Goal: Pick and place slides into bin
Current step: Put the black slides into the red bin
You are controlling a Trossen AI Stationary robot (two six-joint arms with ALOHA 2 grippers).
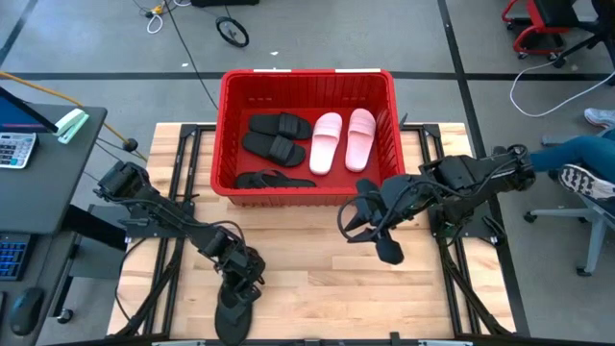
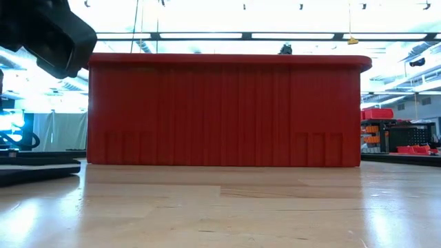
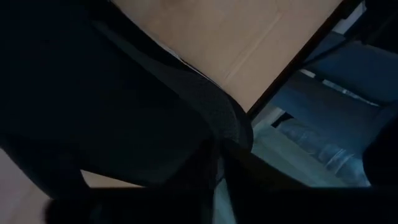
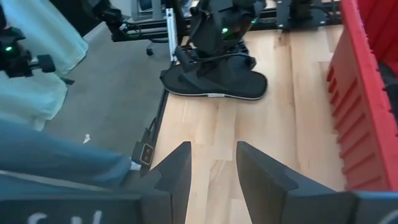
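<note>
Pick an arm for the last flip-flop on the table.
Left. The left gripper is already down on the black flip-flop at the table's near edge. The right gripper hangs empty, jaws open, by the red bin, which holds the other slides.

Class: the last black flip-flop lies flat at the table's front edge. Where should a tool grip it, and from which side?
Grip the flip-flop across its sole's narrow width at mid-length, coming from above. It lies flat, so its thin side edges are what opposing fingers can pinch. The left tool is already over it; whether it has closed cannot be seen.
</note>
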